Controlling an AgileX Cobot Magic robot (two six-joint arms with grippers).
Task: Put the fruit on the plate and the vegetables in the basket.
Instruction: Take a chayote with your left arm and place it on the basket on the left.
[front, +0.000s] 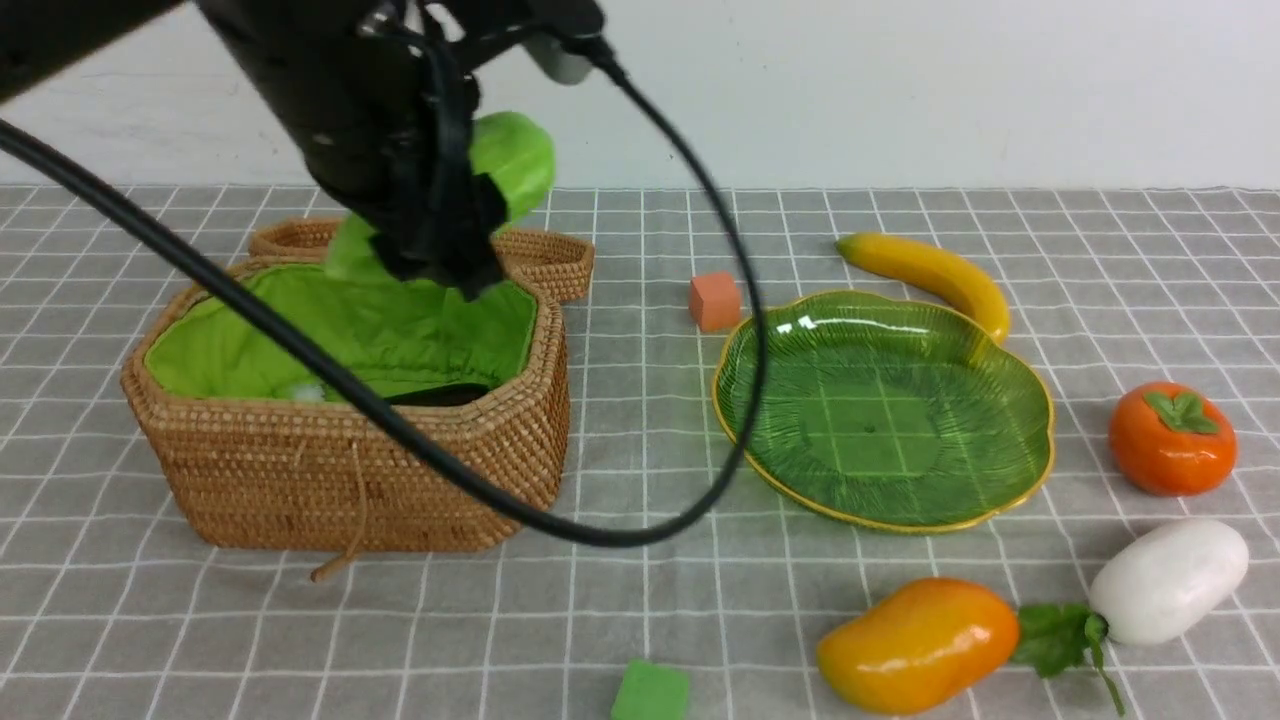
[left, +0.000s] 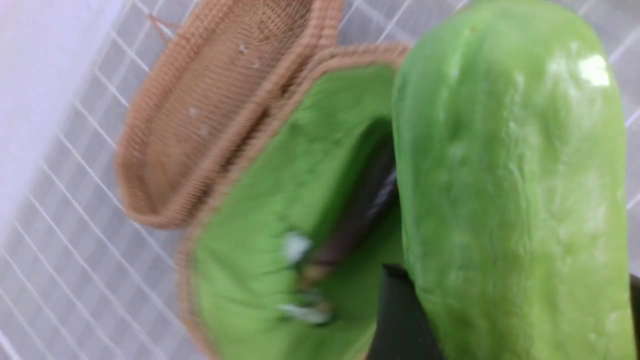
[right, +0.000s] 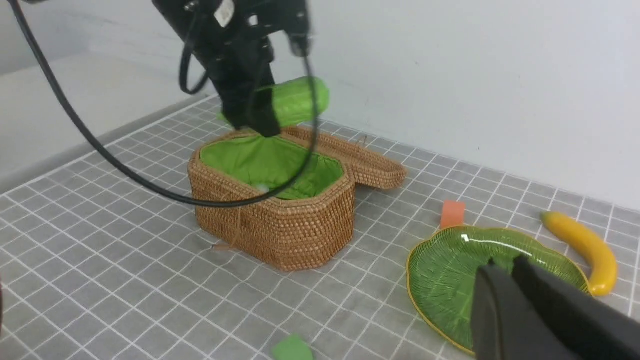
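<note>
My left gripper (front: 440, 235) is shut on the bumpy light green gourd (front: 512, 160) and holds it above the open wicker basket (front: 350, 470); the gourd fills the left wrist view (left: 510, 190). The dark eggplant (front: 440, 395) lies in the basket's green lining. The green plate (front: 885, 410) is empty. The banana (front: 930, 275) lies behind it, the persimmon (front: 1170, 440) to its right, the mango (front: 915, 645) and white radish (front: 1165, 580) in front. My right gripper (right: 500, 267) is shut and empty, held up in front of the table.
A small orange cube (front: 714, 300) sits between basket and plate. A small green cube (front: 650, 692) lies near the front edge. The basket's lid (front: 540, 255) lies open behind it. A black cable (front: 600, 530) loops over the basket's front.
</note>
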